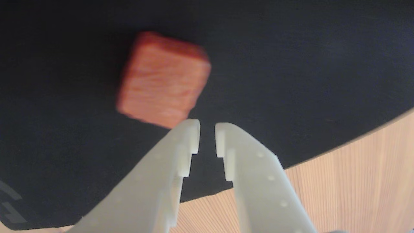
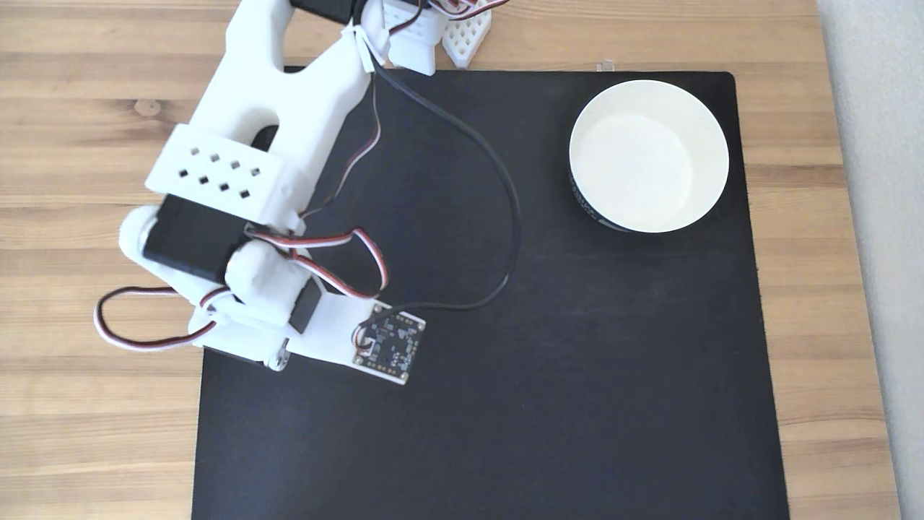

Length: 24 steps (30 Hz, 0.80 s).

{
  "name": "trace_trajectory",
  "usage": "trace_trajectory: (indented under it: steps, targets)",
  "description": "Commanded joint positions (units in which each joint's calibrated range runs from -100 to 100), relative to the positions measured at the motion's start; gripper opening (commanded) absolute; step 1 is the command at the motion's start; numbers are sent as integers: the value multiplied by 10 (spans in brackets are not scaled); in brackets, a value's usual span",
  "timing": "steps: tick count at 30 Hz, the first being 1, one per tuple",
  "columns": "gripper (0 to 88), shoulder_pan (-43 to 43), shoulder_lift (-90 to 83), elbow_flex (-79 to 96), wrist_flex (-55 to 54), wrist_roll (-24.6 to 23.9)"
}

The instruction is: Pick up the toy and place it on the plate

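— On the black mat (image 1: 291, 64), what does the wrist view give you?

— A reddish-brown toy (image 1: 163, 79), blurred, lying flat on the mat, up and to the left of the gripper (image 1: 207, 127). The left fingertip (image 1: 190, 132) overlaps the toy's lower corner in the picture; whether they touch I cannot tell.

— And the gripper itself?

— Two pale fingers with a narrow gap between the tips, nearly together, nothing between them. The toy sits outside that gap.

— Anything else in that view?

— Wooden table (image 1: 355, 181) along the lower right, past the mat's edge.

— What about the fixed view from above?

— The white arm (image 2: 245, 166) reaches down over the mat's left side, with red-and-white wires looping off it and a small dark circuit board (image 2: 390, 345) at its end. A black cable (image 2: 498, 188) curves across the mat.

— The plate?

— A round white plate (image 2: 711, 126) with a dark outer side stands near the mat's upper right corner, well apart from the arm.
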Motion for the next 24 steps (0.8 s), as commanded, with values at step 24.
trace_trajectory:
  steps: [24]
  targets:
    - [30, -4, -9, -35, 93, 0]
